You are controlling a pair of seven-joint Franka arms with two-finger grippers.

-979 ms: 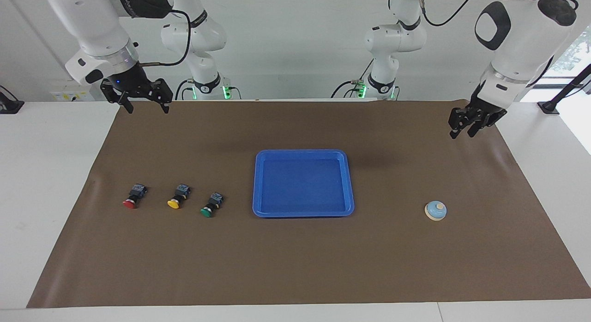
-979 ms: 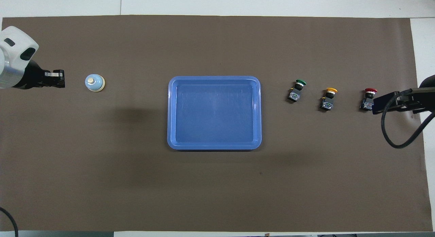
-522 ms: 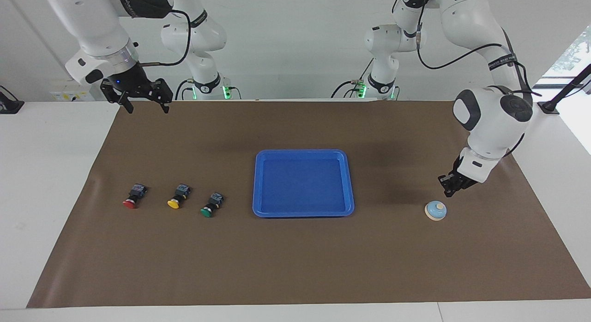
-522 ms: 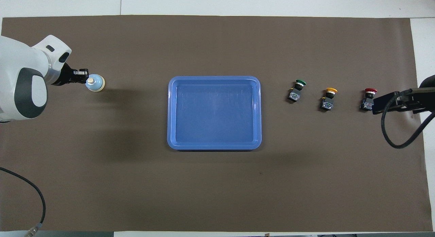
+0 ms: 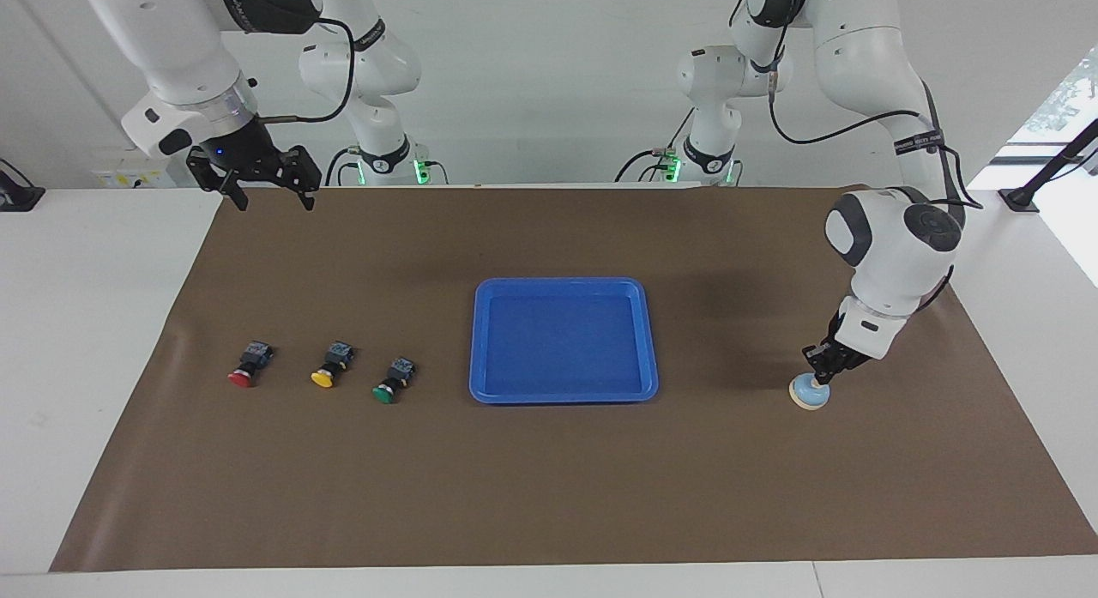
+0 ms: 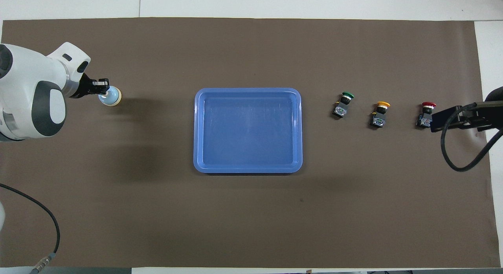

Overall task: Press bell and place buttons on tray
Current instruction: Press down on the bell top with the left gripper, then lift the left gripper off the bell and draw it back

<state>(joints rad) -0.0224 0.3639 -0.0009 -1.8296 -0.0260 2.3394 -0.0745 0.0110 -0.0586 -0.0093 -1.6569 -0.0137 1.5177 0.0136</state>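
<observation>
The light-blue bell (image 5: pixel 808 395) stands on the brown mat toward the left arm's end of the table; it also shows in the overhead view (image 6: pixel 113 97). My left gripper (image 5: pixel 819 377) (image 6: pixel 103 90) is shut and its tips rest on top of the bell, hiding the knob. The blue tray (image 5: pixel 564 282) (image 6: pixel 247 91) lies empty mid-table. The red (image 5: pixel 246 366), yellow (image 5: pixel 329 365) and green (image 5: pixel 392 382) buttons lie in a row toward the right arm's end, green closest to the tray. My right gripper (image 5: pixel 273 199) waits open in the air.
The brown mat (image 5: pixel 549 495) covers most of the white table. The right arm's black cable (image 6: pixel 463 156) hangs over the mat beside the red button (image 6: pixel 425 113). A black mount (image 5: pixel 17 195) sits at the table's edge by the right arm.
The left arm has swung down from above the mat's edge onto the bell, its tips now touching the top. The right arm, buttons and tray have not moved.
</observation>
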